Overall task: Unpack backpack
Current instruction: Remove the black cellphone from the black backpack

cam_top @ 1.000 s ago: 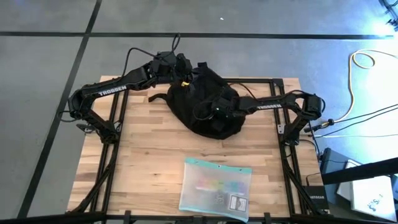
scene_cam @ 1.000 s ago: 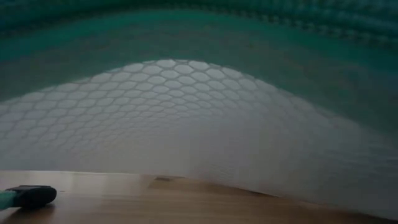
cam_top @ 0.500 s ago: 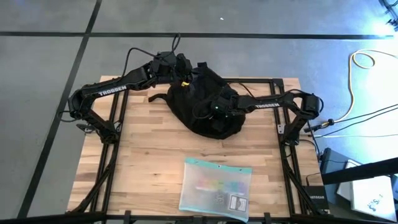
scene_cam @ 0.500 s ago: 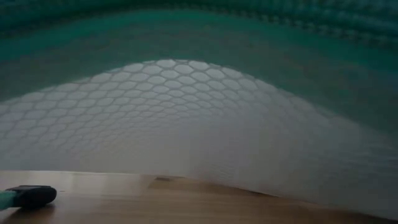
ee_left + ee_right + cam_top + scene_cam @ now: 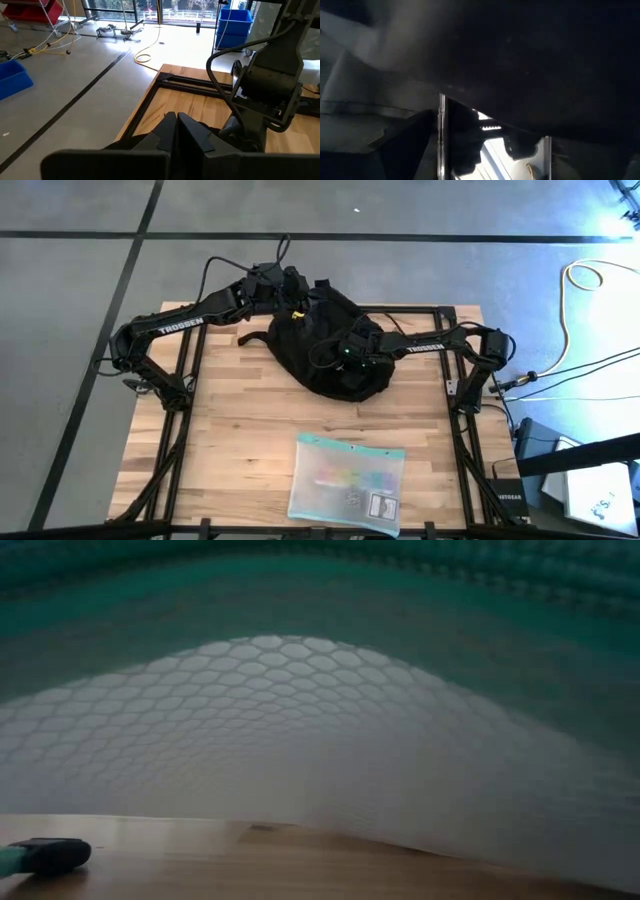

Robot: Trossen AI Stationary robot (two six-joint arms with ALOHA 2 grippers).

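Note:
The black backpack (image 5: 335, 355) stands on the far middle of the table, its base on the wood and its top pulled up toward the far left. My left gripper (image 5: 297, 298) is at that raised top, shut; in the left wrist view its fingers (image 5: 176, 131) are pressed together over black fabric. My right gripper (image 5: 340, 362) comes in from the right and points steeply down into the bag's opening. Its wrist view shows dark fabric (image 5: 520, 60) close overhead and open fingers (image 5: 492, 150) with a bright patch between them. I cannot tell whether it touches anything. My left gripper is shut on the backpack's upper far edge (image 5: 303, 308), coming from the table's far left and slanting slightly down. The fingers themselves hide which part they have. The bag's top stands raised at the gripper while its base stays on the table.
A translucent zip pouch with teal edges (image 5: 347, 483) lies flat near the table's front edge. It fills the low view, its honeycomb wall (image 5: 300, 720) blocking everything behind, with its dark zip pull (image 5: 50, 855) on the wood. A black strap (image 5: 252, 337) trails left of the bag.

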